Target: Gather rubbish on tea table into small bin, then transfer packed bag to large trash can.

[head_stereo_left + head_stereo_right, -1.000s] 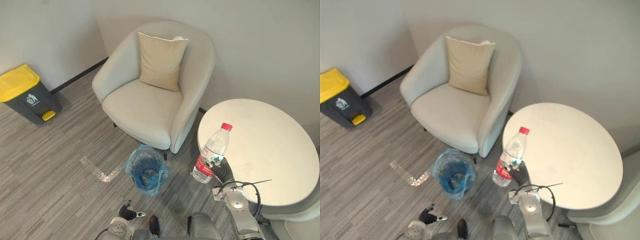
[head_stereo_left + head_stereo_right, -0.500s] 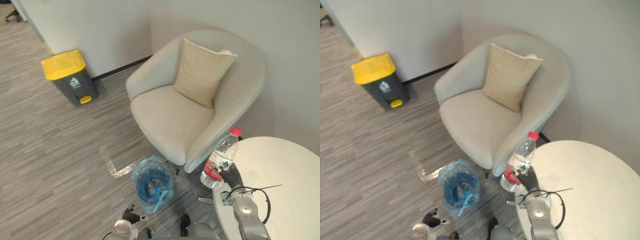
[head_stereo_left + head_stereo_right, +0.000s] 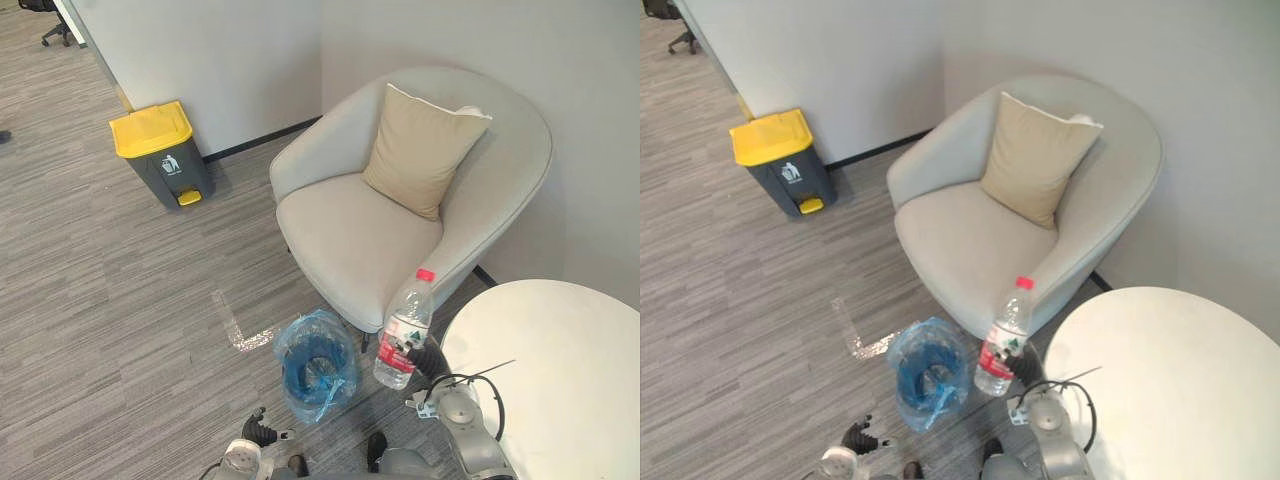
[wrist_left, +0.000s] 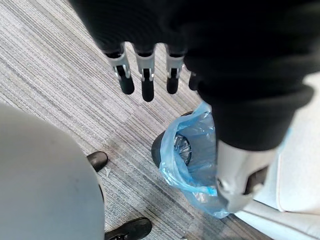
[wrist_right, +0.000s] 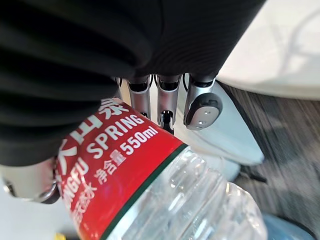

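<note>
The right robot hand (image 3: 426,358) has its fingers curled round the red-labelled lower part of a clear bottle (image 3: 405,325) with a red cap, holding it upright in the air just off the edge of the round white counter (image 3: 560,370) and in front of the armchair (image 3: 350,225). The blue-bagged bin (image 3: 318,365) stands on the floor (image 3: 120,300) just beside the bottle, and the yellow-lidded trash can (image 3: 160,155) stands well apart by the wall. The left robot hand (image 4: 146,80) hangs low near the bin, fingers straight and apart, holding nothing.
</note>
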`<state>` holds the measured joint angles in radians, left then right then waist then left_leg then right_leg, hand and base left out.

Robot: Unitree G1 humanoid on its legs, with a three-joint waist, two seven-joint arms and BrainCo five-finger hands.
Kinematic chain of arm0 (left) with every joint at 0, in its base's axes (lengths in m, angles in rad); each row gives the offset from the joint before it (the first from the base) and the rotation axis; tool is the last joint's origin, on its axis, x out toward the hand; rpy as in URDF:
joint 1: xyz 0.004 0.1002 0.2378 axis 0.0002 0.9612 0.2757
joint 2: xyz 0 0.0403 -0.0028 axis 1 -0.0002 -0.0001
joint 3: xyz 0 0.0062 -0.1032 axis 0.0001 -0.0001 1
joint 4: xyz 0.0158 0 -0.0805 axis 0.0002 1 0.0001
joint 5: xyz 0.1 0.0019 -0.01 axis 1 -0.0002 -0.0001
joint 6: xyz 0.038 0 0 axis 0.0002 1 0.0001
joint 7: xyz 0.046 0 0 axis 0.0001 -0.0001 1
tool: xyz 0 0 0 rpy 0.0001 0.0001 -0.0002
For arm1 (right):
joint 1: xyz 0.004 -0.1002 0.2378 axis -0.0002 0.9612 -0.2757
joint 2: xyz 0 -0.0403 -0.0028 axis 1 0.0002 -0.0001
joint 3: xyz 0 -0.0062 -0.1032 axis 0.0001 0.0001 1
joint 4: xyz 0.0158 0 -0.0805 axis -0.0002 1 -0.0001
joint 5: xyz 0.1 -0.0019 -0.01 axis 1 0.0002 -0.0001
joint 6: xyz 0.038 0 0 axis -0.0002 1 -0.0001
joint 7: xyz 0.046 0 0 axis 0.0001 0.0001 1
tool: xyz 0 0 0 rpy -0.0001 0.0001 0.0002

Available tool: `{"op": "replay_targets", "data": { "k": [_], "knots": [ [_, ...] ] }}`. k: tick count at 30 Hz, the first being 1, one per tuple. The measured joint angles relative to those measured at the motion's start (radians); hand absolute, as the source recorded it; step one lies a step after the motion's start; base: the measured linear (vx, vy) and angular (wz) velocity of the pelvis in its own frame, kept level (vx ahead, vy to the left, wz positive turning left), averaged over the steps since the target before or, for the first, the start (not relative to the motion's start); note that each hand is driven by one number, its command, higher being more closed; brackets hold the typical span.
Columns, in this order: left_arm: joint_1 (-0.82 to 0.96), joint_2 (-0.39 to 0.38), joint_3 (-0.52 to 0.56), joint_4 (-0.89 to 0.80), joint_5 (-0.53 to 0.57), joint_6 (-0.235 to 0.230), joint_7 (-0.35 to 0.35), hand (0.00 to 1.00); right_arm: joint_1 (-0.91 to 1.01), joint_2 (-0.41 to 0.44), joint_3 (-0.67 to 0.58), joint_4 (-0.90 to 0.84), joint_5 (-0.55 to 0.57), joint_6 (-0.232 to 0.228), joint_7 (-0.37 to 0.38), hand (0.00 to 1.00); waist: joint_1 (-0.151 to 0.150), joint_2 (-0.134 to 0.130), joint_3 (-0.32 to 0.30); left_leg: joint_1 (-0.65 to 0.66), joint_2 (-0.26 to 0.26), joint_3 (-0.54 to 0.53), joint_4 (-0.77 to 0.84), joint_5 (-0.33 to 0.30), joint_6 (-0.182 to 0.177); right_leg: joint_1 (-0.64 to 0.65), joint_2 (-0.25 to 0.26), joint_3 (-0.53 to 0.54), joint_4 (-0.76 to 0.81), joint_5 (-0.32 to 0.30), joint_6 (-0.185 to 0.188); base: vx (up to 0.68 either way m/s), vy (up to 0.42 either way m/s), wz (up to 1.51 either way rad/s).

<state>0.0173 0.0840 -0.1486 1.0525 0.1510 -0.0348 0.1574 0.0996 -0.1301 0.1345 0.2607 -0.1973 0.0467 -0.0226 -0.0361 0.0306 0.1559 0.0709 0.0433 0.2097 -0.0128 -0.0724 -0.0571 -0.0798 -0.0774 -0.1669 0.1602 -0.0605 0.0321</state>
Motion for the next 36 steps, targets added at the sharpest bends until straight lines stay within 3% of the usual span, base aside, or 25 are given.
{"op": "replay_targets", "data": {
  "k": [3,4,7,10,13,18,26,31,36],
  "knots": [
    [-0.023,0.011,0.044,-0.002,-0.041,-0.003,0.017,0.00,-0.081,-0.009,0.053,0.041,-0.001,0.001,0.007,1.00,0.006,-0.018,0.035,-0.145,-0.002,-0.031,0.097,-0.009,0.007,-0.100,-0.012,-0.016,0.040,0.004,-0.005,-0.16,-0.061,0.40],
    [-0.065,0.015,0.056,-0.003,-0.077,-0.004,0.026,0.00,-0.128,-0.043,0.075,0.040,-0.001,0.001,0.006,1.00,0.014,-0.008,0.091,-0.249,0.000,-0.082,0.189,-0.022,0.012,-0.150,-0.023,-0.053,0.072,0.003,-0.006,-0.16,-0.055,0.78],
    [-0.113,0.010,0.096,-0.017,-0.119,-0.005,0.053,0.00,-0.186,-0.079,0.088,0.034,-0.002,0.001,0.000,1.00,0.040,0.007,0.149,-0.384,-0.001,-0.132,0.285,-0.031,0.014,-0.245,-0.041,-0.096,0.146,-0.015,-0.020,-0.17,-0.036,0.67],
    [-0.150,0.003,0.157,-0.056,-0.175,-0.011,0.080,0.00,-0.252,-0.088,0.095,0.004,-0.027,0.002,-0.025,1.00,0.057,0.006,0.203,-0.529,-0.009,-0.168,0.393,-0.050,0.013,-0.376,-0.079,-0.127,0.287,-0.066,-0.030,-0.16,-0.036,0.53],
    [-0.178,-0.019,0.205,-0.098,-0.202,-0.020,0.102,0.00,-0.300,-0.106,0.110,-0.072,-0.042,0.000,-0.048,1.00,0.074,0.001,0.219,-0.665,-0.006,-0.170,0.499,-0.086,0.012,-0.503,-0.109,-0.136,0.405,-0.108,-0.031,-0.14,-0.024,0.30],
    [-0.249,-0.030,0.228,-0.189,-0.234,-0.029,0.127,0.00,-0.442,-0.125,0.113,-0.091,-0.078,-0.001,-0.115,1.00,0.082,-0.012,0.242,-0.902,0.038,-0.132,0.617,-0.091,0.013,-0.720,-0.142,-0.163,0.521,-0.133,-0.033,-0.09,-0.007,0.28],
    [-0.226,-0.019,0.156,-0.435,-0.272,-0.072,0.150,0.00,-0.601,-0.225,0.054,-0.080,-0.079,-0.009,-0.215,1.00,0.113,-0.014,0.280,-1.144,-0.008,-0.182,0.661,-0.041,0.023,-0.933,-0.184,-0.147,0.613,-0.151,-0.039,-0.01,0.011,0.38],
    [-0.200,-0.019,0.119,-0.530,-0.273,-0.096,0.150,0.00,-0.715,-0.275,0.037,0.017,-0.079,-0.036,-0.265,1.00,0.140,-0.015,0.284,-1.212,-0.026,-0.195,0.657,-0.025,0.018,-1.000,-0.199,-0.135,0.641,-0.170,-0.035,0.02,0.001,0.27],
    [-0.186,-0.015,0.092,-0.569,-0.283,-0.120,0.153,0.00,-0.807,-0.307,0.031,0.122,-0.075,-0.083,-0.280,1.00,0.148,-0.016,0.285,-1.245,-0.041,-0.193,0.624,0.002,0.015,-1.045,-0.217,-0.137,0.650,-0.179,-0.034,0.02,-0.007,0.19]
  ]
}}
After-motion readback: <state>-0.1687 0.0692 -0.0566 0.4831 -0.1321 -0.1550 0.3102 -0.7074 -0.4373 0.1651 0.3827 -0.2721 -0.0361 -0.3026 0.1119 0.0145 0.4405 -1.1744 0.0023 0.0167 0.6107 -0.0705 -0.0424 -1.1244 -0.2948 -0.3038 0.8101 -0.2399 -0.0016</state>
